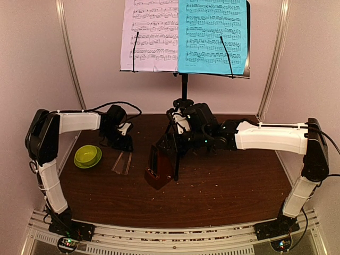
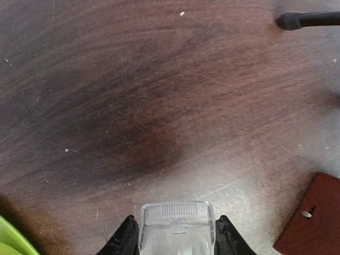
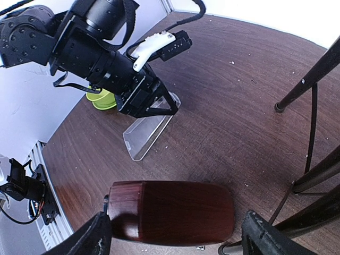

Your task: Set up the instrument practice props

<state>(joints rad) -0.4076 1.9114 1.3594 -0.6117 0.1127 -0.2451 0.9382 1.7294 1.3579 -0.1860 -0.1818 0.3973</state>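
Note:
The black music stand (image 1: 184, 85) rises at the back of the table with a white sheet (image 1: 149, 34) and a cyan sheet (image 1: 212, 34) on its desk. The brown wooden metronome (image 1: 159, 170) stands mid-table without its cover. My right gripper (image 3: 175, 228) is open, one finger on each side of the metronome (image 3: 170, 210), and the right finger stands apart from the wood. The clear cover (image 1: 122, 162) lies flat on the table to the left. My left gripper (image 2: 177, 223) is shut on the narrow end of the cover (image 2: 178, 210).
A lime-green bowl (image 1: 87, 155) sits at the table's left edge, close beside the left arm. The stand's tripod legs (image 3: 305, 79) spread just right of the metronome, and one foot (image 2: 308, 20) shows in the left wrist view. Crumbs dot the dark wooden table (image 1: 228, 180).

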